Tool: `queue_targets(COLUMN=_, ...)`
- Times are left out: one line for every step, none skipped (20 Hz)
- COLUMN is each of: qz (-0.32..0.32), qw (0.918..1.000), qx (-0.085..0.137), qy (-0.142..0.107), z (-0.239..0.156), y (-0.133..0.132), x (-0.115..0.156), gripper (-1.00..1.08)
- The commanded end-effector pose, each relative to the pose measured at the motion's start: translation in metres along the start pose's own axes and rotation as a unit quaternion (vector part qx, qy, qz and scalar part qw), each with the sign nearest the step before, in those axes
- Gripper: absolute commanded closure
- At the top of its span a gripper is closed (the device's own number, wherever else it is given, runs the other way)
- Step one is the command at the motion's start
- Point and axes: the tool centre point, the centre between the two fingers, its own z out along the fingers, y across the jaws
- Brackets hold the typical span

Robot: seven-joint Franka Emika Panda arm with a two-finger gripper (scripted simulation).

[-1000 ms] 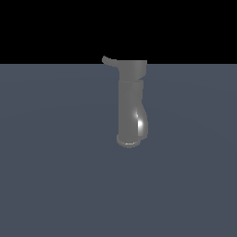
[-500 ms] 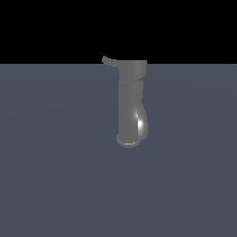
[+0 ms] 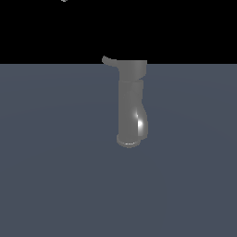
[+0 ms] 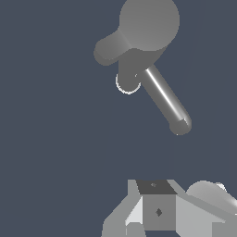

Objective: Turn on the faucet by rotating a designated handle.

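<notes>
Overhead, looking down past the gripper (image 4: 157, 210) onto the faucet (image 4: 149, 21), well apart from it and touching nothing. Fingertips cut off at the frame edge, so impossible to tell how wide they stand. Seen in the exterior view standing upright on the flat grey surface (image 3: 46, 185), with the handle (image 3: 109, 60) jutting from the wide cap toward that view's left, tip upturned. Judged to be the approach step, with the lever not yet reached. Next move calls for coming down to cap height, lining up beside the thin lever rather than the thick body, then pushing it sideways around the upright axis. Hard to say from the wrist view which projecting piece is the lever.
</notes>
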Motion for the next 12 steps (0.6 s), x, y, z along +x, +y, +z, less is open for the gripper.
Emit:
queue_targets(qz=0.031, qw=0.9995, qx=0.001, qy=0.000, z=0.007, y=-0.010, x=0.009, gripper=1.08)
queue_targets(qz=0.043, qw=0.9991, qx=0.002, qy=0.000, z=0.009, y=-0.013, x=0.012, gripper=1.08)
queue_targets(qz=0.054, qw=0.9985, qx=0.002, qy=0.001, z=0.012, y=-0.017, x=0.016, gripper=1.08)
queue_targets(qz=0.066, qw=0.9978, qx=0.002, qy=0.001, z=0.014, y=-0.020, x=0.020, gripper=1.08)
queue_targets(qz=0.078, qw=0.9969, qx=0.003, qy=0.001, z=0.017, y=-0.023, x=0.024, gripper=1.08)
queue_targets(qz=0.090, qw=0.9959, qx=0.003, qy=0.001, z=0.019, y=-0.026, x=0.027, gripper=1.08)
queue_targets(qz=0.102, qw=0.9948, qx=0.003, qy=0.001, z=0.022, y=-0.030, x=0.032, gripper=1.08)
queue_targets(qz=0.114, qw=0.9935, qx=0.003, qy=0.001, z=0.024, y=-0.033, x=0.036, gripper=1.08)
queue_targets(qz=0.126, qw=0.9920, qx=0.004, qy=0.001, z=0.027, y=-0.035, x=0.040, gripper=1.08)
queue_targets(qz=0.138, qw=0.9905, qx=0.004, qy=0.002, z=0.030, y=-0.038, x=0.044, gripper=1.08)
queue_targets(qz=0.150, qw=0.9887, qx=0.004, qy=0.002, z=0.032, y=-0.041, x=0.049, gripper=1.08)
queue_targets(qz=0.161, qw=0.9869, qx=0.005, qy=0.002, z=0.035, y=-0.043, x=0.053, gripper=1.08)
